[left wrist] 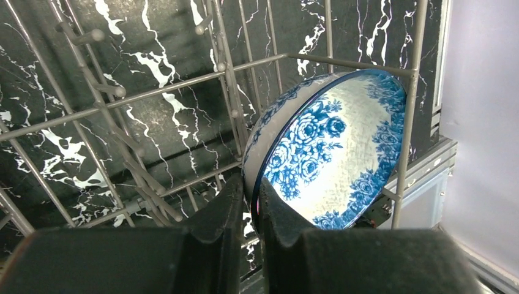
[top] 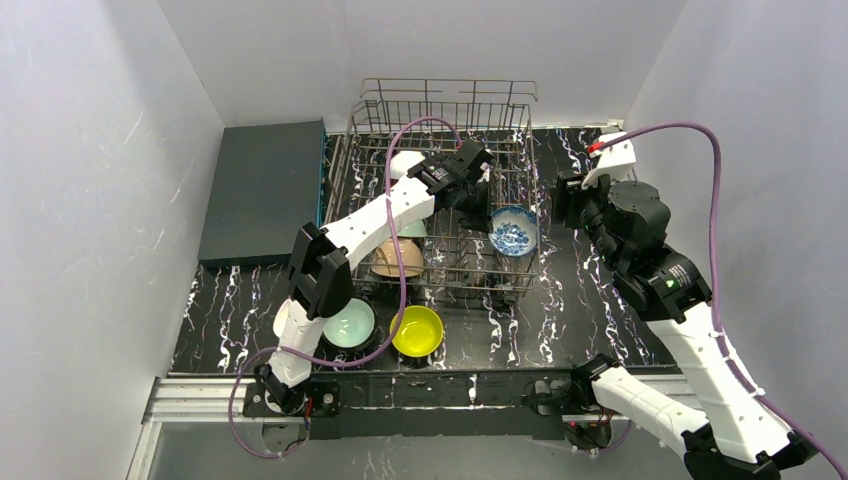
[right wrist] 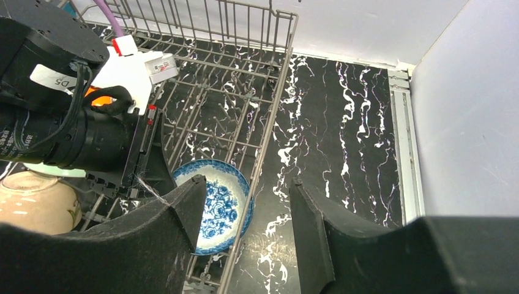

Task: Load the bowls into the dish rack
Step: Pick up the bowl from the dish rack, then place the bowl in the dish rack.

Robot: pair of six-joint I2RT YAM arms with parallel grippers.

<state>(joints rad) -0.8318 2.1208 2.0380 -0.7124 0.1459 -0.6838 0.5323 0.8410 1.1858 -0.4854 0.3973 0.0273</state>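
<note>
Here, left jaws seemingly pinch the tilted blue-floral bowl by its rim; right jaws gape.

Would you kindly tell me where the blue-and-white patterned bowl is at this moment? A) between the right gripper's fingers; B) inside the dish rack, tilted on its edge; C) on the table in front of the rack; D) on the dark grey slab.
B: the blue-and-white bowl leans on its edge among the wires in the near right corner of the dish rack, as the top view and both wrist views show.
</note>
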